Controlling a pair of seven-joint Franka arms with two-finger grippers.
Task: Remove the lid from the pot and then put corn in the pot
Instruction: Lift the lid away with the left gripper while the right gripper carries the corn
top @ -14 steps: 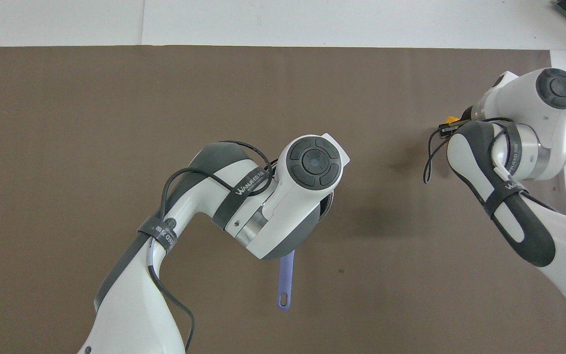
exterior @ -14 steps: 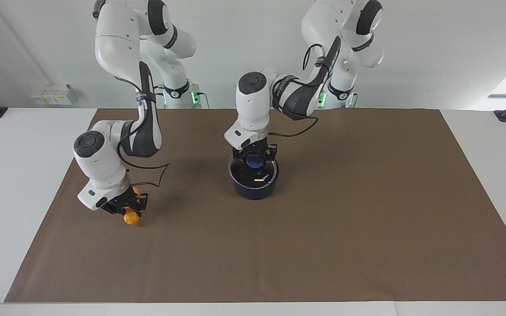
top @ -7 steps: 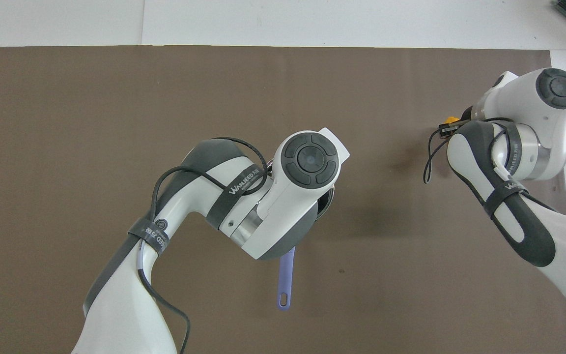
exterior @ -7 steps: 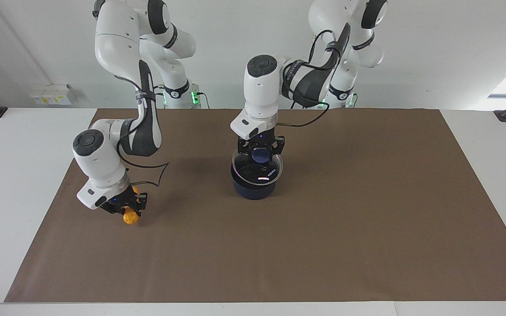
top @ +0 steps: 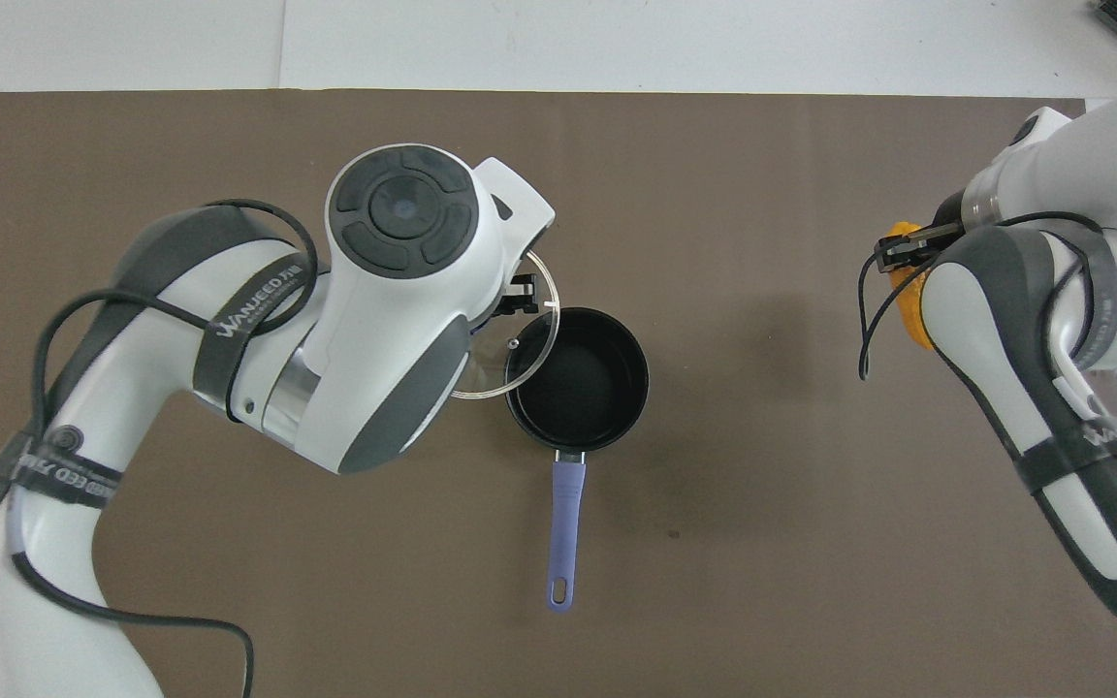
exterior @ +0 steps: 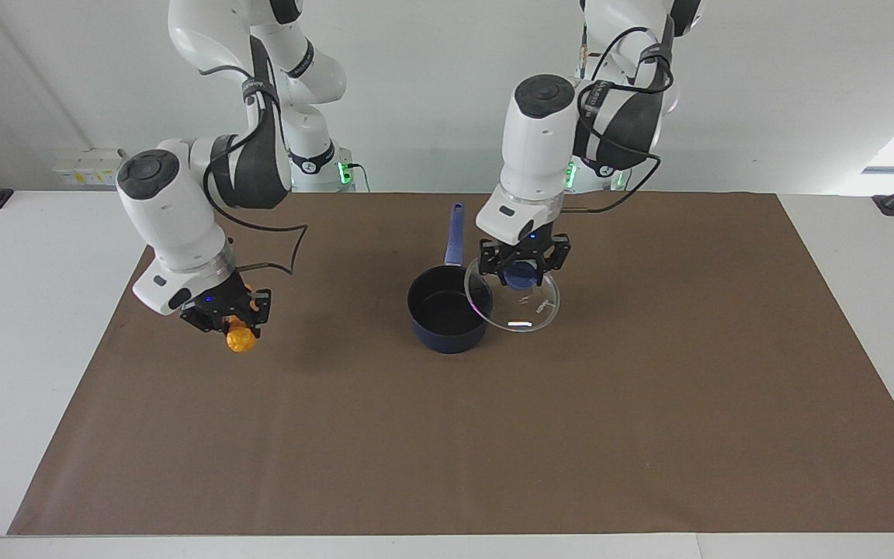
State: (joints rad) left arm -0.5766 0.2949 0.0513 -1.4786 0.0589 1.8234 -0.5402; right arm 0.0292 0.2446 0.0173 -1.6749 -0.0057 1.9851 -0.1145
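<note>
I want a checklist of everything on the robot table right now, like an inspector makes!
Surface: brown mat on a white table.
Job's things: pot open, inside looks black and empty, handle toward the robots; lid in the air, held by its blue knob, its edge overlapping the pot's rim in both views; corn held in the air.
Clutter: nothing seen.
Grippers: left gripper shut on the lid's knob; right gripper shut on the corn, over the mat toward the right arm's end.
Cables: black cables loop along both arms.
Surroundings: white wall, small white boxes on the table.
</note>
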